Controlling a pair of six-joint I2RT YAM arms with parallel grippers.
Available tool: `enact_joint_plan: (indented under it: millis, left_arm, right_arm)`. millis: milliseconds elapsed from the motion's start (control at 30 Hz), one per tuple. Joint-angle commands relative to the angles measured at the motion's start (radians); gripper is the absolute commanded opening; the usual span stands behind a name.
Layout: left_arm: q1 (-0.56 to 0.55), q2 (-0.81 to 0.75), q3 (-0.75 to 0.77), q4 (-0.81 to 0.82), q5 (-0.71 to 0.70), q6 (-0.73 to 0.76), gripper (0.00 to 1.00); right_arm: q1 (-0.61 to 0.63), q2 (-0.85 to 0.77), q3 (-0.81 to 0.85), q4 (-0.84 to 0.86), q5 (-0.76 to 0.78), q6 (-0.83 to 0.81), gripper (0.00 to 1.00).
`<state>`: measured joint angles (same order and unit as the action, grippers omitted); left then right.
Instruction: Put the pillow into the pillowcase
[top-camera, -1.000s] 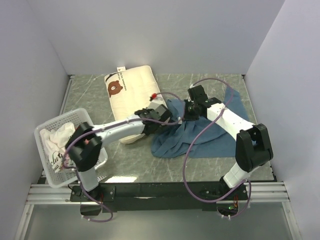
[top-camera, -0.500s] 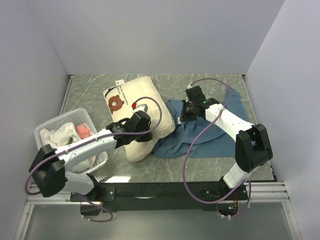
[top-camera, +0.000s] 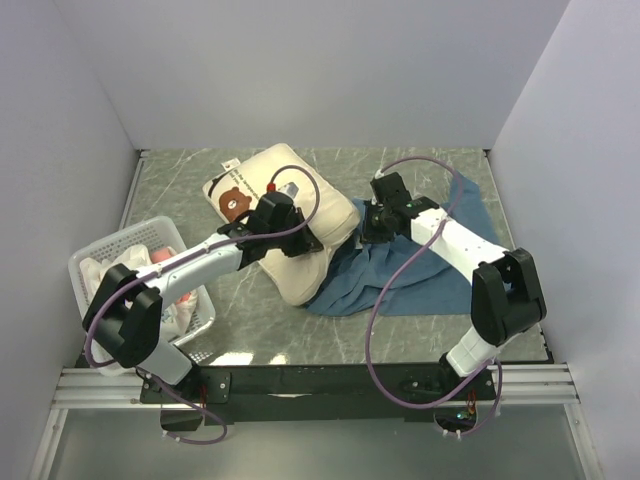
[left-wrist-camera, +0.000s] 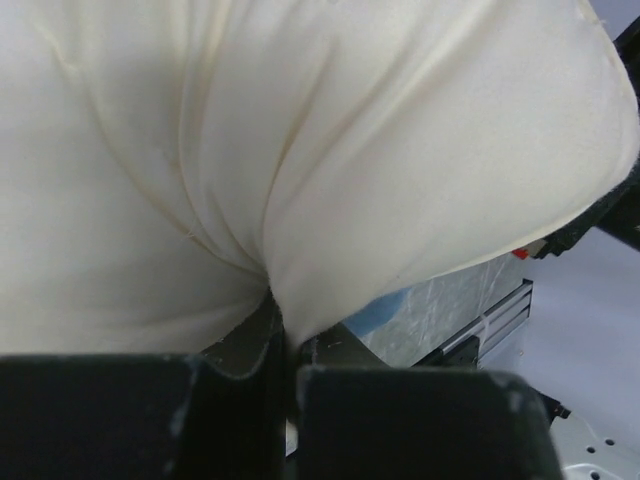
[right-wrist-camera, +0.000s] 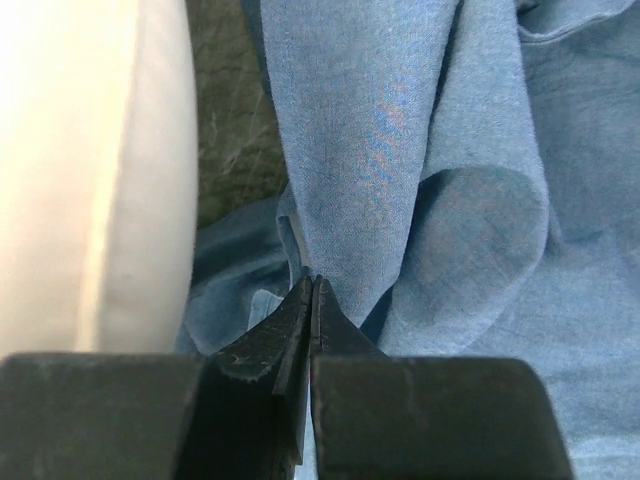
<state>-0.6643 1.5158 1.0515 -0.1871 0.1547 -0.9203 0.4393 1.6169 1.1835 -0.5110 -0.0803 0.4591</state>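
Note:
The cream pillow (top-camera: 325, 205) with its brown bear face (top-camera: 235, 200) lies tilted at the back middle of the table. Its lower end rests over the left edge of the blue pillowcase (top-camera: 430, 275). My left gripper (top-camera: 298, 238) is shut on a fold of the pillow (left-wrist-camera: 300, 150), and the fabric bunches into the shut left gripper (left-wrist-camera: 278, 320). My right gripper (top-camera: 368, 230) is at the pillowcase's left edge. In the right wrist view the right gripper (right-wrist-camera: 312, 285) is shut on a raised fold of the pillowcase (right-wrist-camera: 450, 150), with the pillow (right-wrist-camera: 90, 170) just to its left.
A white mesh basket (top-camera: 90, 262) with crumpled cloth stands at the left front, beside my left arm. The grey marble table (top-camera: 400, 325) is walled on three sides. Purple cables loop over both arms.
My left gripper has pulled the pillow off its flat spot at the back, turning it and raising it toward the right gripper. The left elbow swung left. The right arm barely moved.

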Motion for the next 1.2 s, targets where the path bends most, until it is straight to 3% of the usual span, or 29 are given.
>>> enact_joint_plan:
  millis: [0,233,367,500,667,833,900,1000,1167]
  left_arm:
    - [-0.001,-0.016,-0.008,0.032,0.071,0.05,0.01]
    - [-0.003,-0.039,-0.09,0.081,0.078,0.049,0.01]
    - [-0.003,-0.029,-0.09,0.069,0.071,0.061,0.01]
    - [-0.001,-0.046,-0.096,0.057,0.04,0.064,0.01]
    - [0.006,-0.078,-0.094,0.031,-0.007,0.063,0.01]
    - [0.015,-0.101,-0.094,0.018,-0.017,0.064,0.01]
    - [0.015,-0.094,-0.082,0.009,-0.014,0.081,0.01]
    - [0.015,-0.092,-0.062,-0.026,-0.032,0.103,0.01]
    - [0.017,-0.114,-0.044,-0.054,-0.07,0.115,0.01]
  right_arm:
    - [0.006,-0.077,0.054,-0.015,0.042,0.018,0.07]
    - [0.007,-0.054,0.048,-0.008,0.016,0.01,0.26]
    - [0.01,-0.054,0.005,0.02,0.004,0.012,0.29]
    - [0.027,-0.061,-0.005,0.017,0.017,0.007,0.39]
    - [0.084,-0.083,-0.07,0.051,0.057,0.038,0.39]
    - [0.11,-0.094,-0.137,0.091,0.079,0.061,0.34]
    - [0.108,-0.104,-0.145,0.083,0.123,0.073,0.14]
    - [0.11,-0.162,-0.137,0.034,0.175,0.07,0.03]
    - [0.108,-0.29,-0.084,-0.066,0.238,0.047,0.03]
